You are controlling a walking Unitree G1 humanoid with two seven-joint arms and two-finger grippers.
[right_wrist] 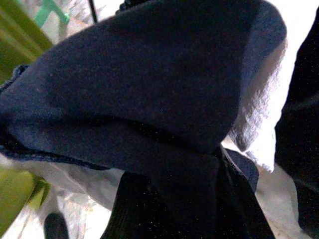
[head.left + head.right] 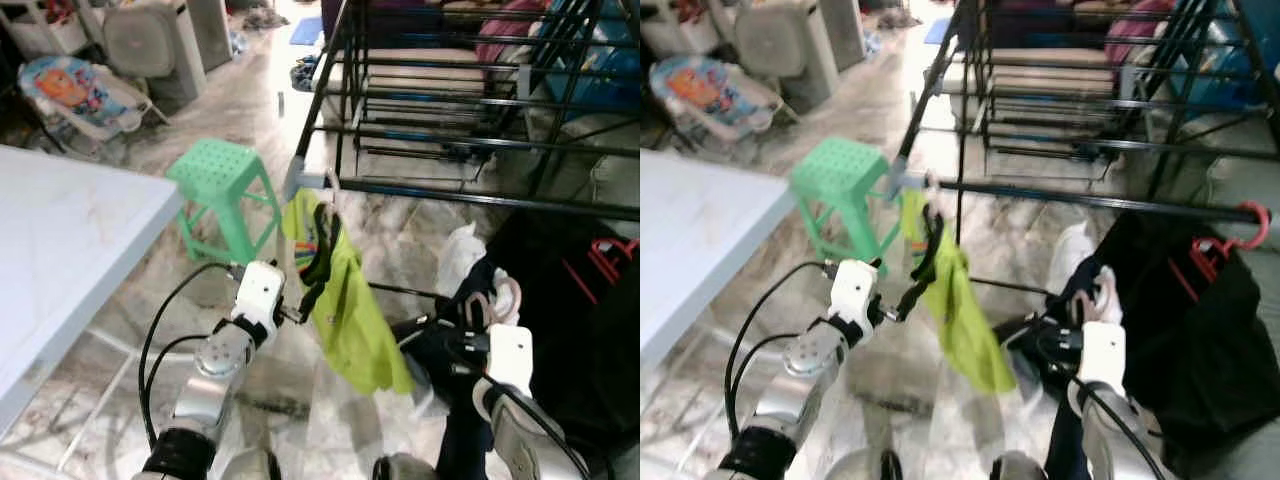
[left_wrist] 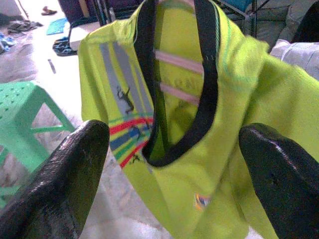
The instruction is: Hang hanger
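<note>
Hanging shirt [image 3: 199,149] btwn left tool [image 3: 174,174] fingers, seemingly

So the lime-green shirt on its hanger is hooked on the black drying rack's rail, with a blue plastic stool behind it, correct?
Not quite: the plastic stool is mint green, not blue, as the left eye view shows. The lime-green shirt does hang from the black drying rack's rail, with the left gripper open before it.

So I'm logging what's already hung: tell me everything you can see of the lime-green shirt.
The lime-green shirt with a black collar hangs on a pale hanger hooked over the black metal drying rack's rail. It looks like thin jersey, with grey, red and blue chest stripes and a small badge. It droops limp, slightly twisted, near the green plastic stool. The left gripper sits at its collar, jaws open.
</note>
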